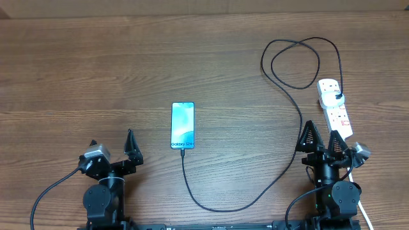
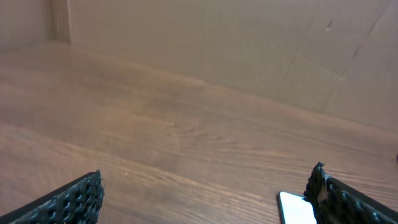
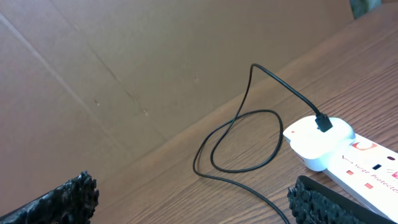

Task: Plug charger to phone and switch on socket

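Left gripper [image 2: 206, 183] and right gripper [image 1: 323, 137] both stand wide open, holding nothing. The charger [image 3: 323, 122] tip meets the lower edge of the phone [image 1: 183, 124] (seated or not, I cannot tell); the socket [image 1: 339, 118] lies just ahead of the right gripper, which should press with one fingertip, gently.

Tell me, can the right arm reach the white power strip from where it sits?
Probably yes. The open right gripper sits right at the near end of the socket, with nothing lying between them; only the thin charger cable and the strip's own white lead run close beside it.
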{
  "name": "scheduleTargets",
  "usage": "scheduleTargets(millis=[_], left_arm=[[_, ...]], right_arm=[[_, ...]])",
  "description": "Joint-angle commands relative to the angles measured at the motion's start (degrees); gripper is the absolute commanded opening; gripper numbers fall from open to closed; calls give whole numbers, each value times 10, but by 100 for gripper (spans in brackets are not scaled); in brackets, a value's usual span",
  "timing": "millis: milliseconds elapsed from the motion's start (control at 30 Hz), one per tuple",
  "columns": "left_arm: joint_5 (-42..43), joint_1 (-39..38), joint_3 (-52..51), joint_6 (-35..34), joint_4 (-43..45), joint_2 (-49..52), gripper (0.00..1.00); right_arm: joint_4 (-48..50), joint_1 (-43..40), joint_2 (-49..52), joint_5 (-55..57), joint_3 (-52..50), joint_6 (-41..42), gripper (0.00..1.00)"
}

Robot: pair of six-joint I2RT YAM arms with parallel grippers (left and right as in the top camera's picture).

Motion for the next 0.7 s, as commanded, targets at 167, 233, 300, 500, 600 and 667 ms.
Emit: scheduleTargets(millis=[167, 233, 300, 500, 600, 667], left_arm=[[13, -5, -21, 82, 38, -6, 100], [15, -5, -22, 82, 39, -6, 100], [24, -5, -22, 93, 37, -6, 100], [37, -5, -21, 111, 36, -6, 100], [37, -8, -21, 113, 36, -6, 100], [38, -8, -21, 114, 36, -6, 99]], right_arm=[[3, 3, -6, 3, -6, -4, 100], [3, 3, -6, 3, -6, -4, 100], [3, 3, -6, 3, -6, -4, 100], [3, 3, -6, 3, -6, -4, 100], [3, 3, -6, 3, -6, -4, 100], [3, 3, -6, 3, -6, -4, 100]])
